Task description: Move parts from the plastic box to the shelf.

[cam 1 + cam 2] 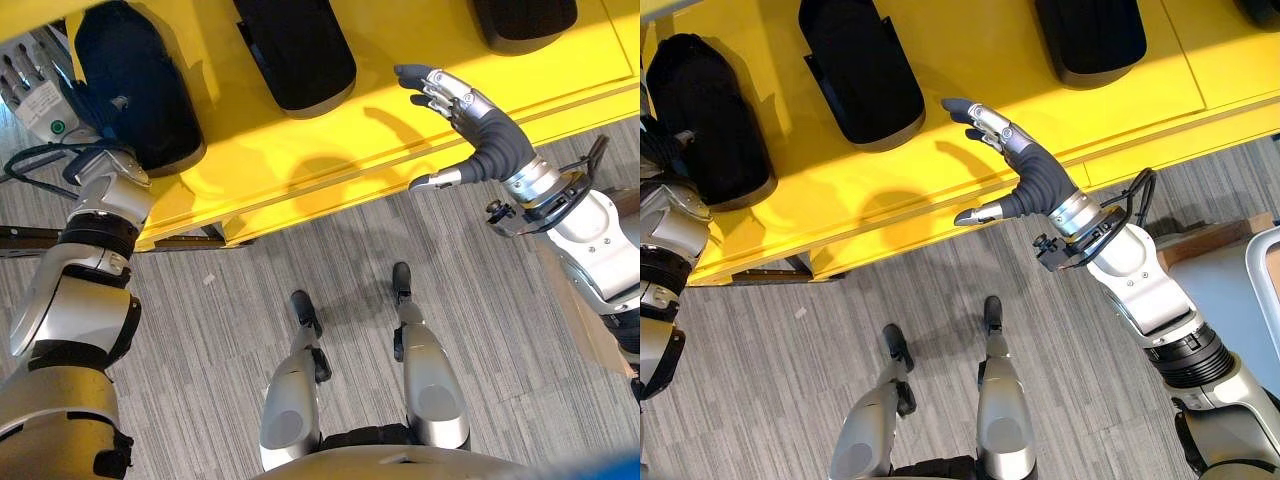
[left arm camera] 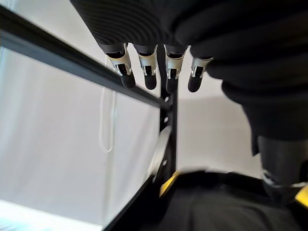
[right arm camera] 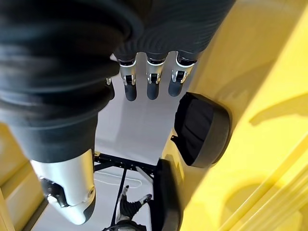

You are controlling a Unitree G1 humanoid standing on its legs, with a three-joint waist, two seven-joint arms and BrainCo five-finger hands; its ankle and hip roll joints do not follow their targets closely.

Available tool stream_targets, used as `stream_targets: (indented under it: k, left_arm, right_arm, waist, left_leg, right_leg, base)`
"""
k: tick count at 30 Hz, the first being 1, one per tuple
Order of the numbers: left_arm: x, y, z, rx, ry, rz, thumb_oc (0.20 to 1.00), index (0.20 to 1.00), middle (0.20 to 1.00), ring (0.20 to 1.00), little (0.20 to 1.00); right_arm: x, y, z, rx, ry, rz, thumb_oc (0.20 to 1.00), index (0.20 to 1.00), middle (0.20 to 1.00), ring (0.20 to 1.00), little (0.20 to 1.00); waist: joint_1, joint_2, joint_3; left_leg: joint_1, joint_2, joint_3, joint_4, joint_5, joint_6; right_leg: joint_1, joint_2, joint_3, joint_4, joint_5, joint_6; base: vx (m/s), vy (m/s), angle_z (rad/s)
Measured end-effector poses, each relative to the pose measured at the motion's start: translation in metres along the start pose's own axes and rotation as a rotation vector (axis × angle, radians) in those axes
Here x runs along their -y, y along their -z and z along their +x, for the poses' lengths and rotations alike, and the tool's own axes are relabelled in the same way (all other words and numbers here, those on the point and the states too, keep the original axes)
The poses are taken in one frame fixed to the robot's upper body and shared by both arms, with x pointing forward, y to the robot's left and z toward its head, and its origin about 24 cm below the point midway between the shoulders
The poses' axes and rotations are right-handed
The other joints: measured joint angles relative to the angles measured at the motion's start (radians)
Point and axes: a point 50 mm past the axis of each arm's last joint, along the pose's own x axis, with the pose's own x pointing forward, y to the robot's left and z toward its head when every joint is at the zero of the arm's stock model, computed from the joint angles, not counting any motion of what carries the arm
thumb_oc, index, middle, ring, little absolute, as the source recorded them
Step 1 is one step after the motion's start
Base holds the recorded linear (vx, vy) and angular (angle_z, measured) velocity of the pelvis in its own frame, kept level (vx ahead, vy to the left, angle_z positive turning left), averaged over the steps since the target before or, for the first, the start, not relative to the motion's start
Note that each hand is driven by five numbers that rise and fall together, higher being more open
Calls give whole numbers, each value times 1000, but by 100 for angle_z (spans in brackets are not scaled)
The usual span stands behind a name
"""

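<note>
A yellow shelf [image 1: 330,150] runs across the far side, and four black padded parts lie on it: left [image 1: 130,85], middle [image 1: 295,50], right and far right. My left hand [image 1: 30,90] is at the shelf's left end, right beside the left part [image 2: 216,202]. Its fingers [image 2: 149,72] are straight and hold nothing. My right hand [image 1: 1030,175] hovers open over the shelf's front edge, thumb spread and palm empty, between the middle part [image 1: 860,70] and the right part [image 1: 1090,35]. In the right wrist view, two parts [image 3: 199,127] lie past its straight fingers [image 3: 151,84].
Grey plank floor [image 1: 220,330] lies in front of the shelf. A brown board [image 1: 1210,240] and the pale rim of a box [image 1: 1262,290] show at the right edge. The shelf's black metal frame [image 2: 96,72] stands near the left hand.
</note>
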Motion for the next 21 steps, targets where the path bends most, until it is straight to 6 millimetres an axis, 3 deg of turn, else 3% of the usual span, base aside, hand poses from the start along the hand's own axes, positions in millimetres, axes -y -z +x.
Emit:
stream_targets:
  k: [3, 6, 8, 11, 16, 17, 18, 21]
  left_arm:
    - [-6, -3, 1, 7, -94, -13, 1000, 1000, 1000, 1000, 1000]
    - [-23, -11, 3, 24, -307, -109, 1000, 1000, 1000, 1000, 1000]
    - [-44, -26, -7, 163, -486, -239, 1000, 1000, 1000, 1000, 1000]
    - [-54, -18, -28, 224, -559, -334, 1000, 1000, 1000, 1000, 1000]
    - [-67, 12, -67, 299, -547, -417, 1000, 1000, 1000, 1000, 1000]
    - [-70, 13, -80, 314, -534, -455, 1000, 1000, 1000, 1000, 1000]
    - [-69, 12, -116, 372, -445, -539, 1000, 1000, 1000, 1000, 1000]
    - [-72, 9, -148, 455, -281, -640, 1000, 1000, 1000, 1000, 1000]
  right_arm:
    - [0, 0, -1, 3, 0, 2, 1000, 1000, 1000, 1000, 1000]
    - [-5, 7, -8, -23, 7, 24, 1000, 1000, 1000, 1000, 1000]
    - [-11, 17, -25, -77, 27, 60, 1000, 1000, 1000, 1000, 1000]
    - [-13, 20, -31, -86, 46, 72, 1000, 1000, 1000, 1000, 1000]
    - [-9, 11, -40, -41, 116, 79, 1000, 1000, 1000, 1000, 1000]
    - [-12, 9, -44, -35, 125, 94, 1000, 1000, 1000, 1000, 1000]
    - [-20, 10, -52, -38, 148, 123, 1000, 1000, 1000, 1000, 1000]
    - [-27, 9, -60, -44, 120, 89, 1000, 1000, 1000, 1000, 1000]
  waist:
    - [-1, 0, 0]
    - [3, 0, 0]
    - [26, 0, 0]
    - [33, 1, -1]
    - [115, 10, -23]
    - [124, 15, -29]
    - [151, 17, -71]
    - [169, 13, -122]
  left_leg:
    - [1, 0, 0, 0, 0, 0]
    - [3, 0, 0, -1, 0, 0]
    - [24, 1, -2, -8, 0, 0]
    - [57, 2, -11, -16, 0, 0]
    - [94, 7, -50, -35, 1, -9]
    - [96, 7, -60, -36, 4, -7]
    - [111, 9, -68, -40, 4, -7]
    - [113, 7, -94, -40, 5, -8]
  right_leg:
    - [0, 0, 1, 0, 0, 0]
    - [2, 0, 0, 0, 0, 0]
    - [22, 1, -6, -1, 0, 0]
    - [65, 3, -17, -16, -1, 1]
    - [122, 8, -51, -36, -8, 0]
    - [132, 8, -61, -36, -8, -1]
    - [155, 8, -79, -36, -23, -1]
    - [175, 7, -105, -36, -33, 3]
  base:
    - [-4, -13, 0]
    - [11, -95, 0]
    - [57, -176, 1]
    - [46, -145, 9]
    - [39, -143, 19]
    - [4, -237, 34]
    - [-13, -163, 31]
    - [-22, -142, 28]
